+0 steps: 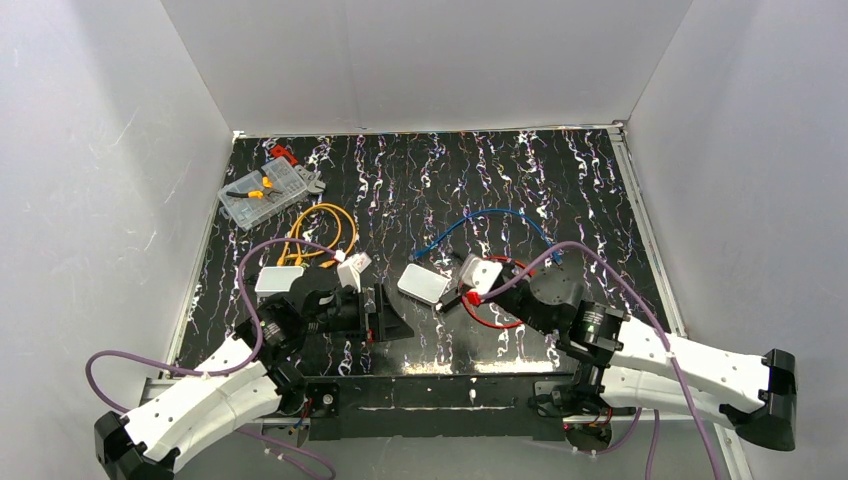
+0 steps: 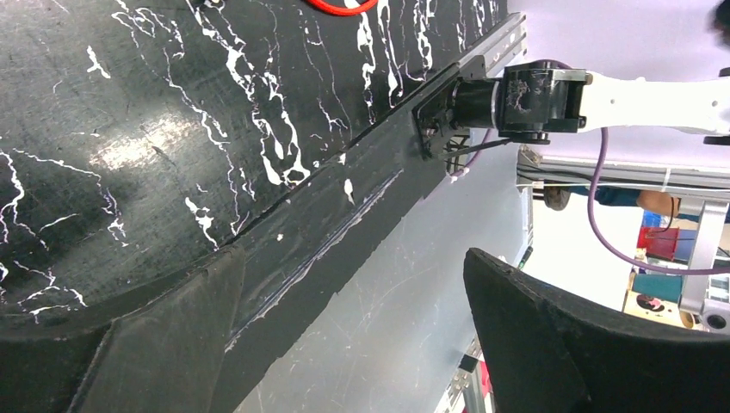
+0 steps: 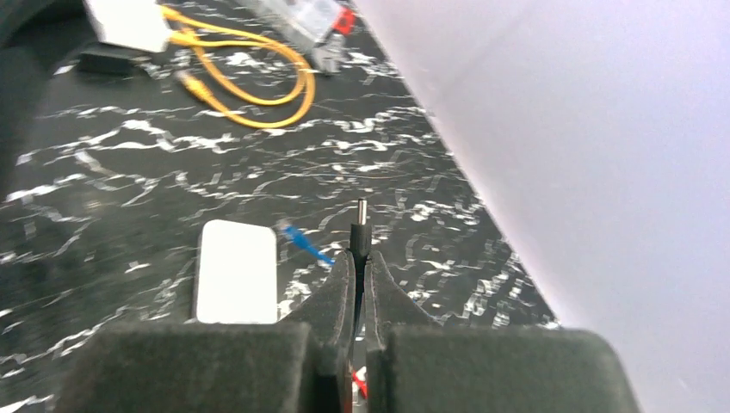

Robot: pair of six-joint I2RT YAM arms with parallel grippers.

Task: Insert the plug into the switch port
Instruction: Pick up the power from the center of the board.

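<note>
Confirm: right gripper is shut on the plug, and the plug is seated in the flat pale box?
Not seated. Right wrist view: the right gripper is shut on the plug, but its tip stands bare, apart from the flat pale box.

Bare worktop (image 1: 420,190) lies open behind the pale box (image 1: 424,284) — a blue cable (image 1: 490,214) crowds its right.
</note>
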